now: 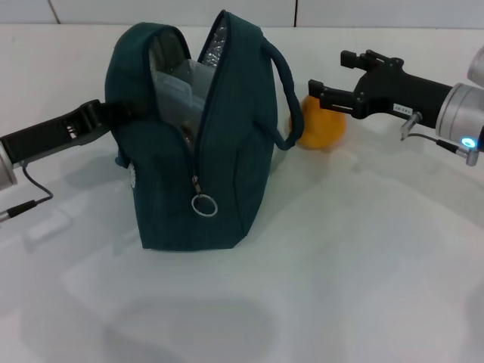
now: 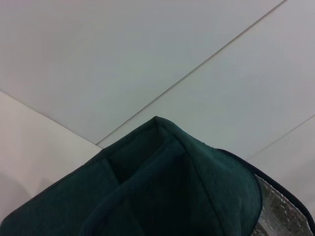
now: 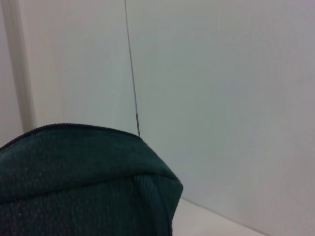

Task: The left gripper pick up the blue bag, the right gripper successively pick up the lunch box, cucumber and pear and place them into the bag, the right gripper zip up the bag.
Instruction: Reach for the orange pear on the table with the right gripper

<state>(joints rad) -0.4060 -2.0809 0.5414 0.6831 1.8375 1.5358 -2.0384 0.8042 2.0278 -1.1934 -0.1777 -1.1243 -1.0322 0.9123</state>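
The blue bag (image 1: 227,174) stands upright on the white table, its top open and the silver lining showing. A translucent lunch box (image 1: 178,89) sits inside the opening. My left gripper (image 1: 113,113) is shut on the bag's left side near the top. The left wrist view shows the bag's top (image 2: 162,187) close up. A yellow-orange pear (image 1: 324,130) lies on the table just right of the bag, behind its handle. My right gripper (image 1: 327,72) hovers open just above the pear, holding nothing. The right wrist view shows the bag's edge (image 3: 74,177). The cucumber is out of view.
The zipper pull ring (image 1: 204,206) hangs low on the bag's front seam. The bag's right handle (image 1: 286,91) loops toward the right gripper. White table (image 1: 363,265) stretches in front and to the right.
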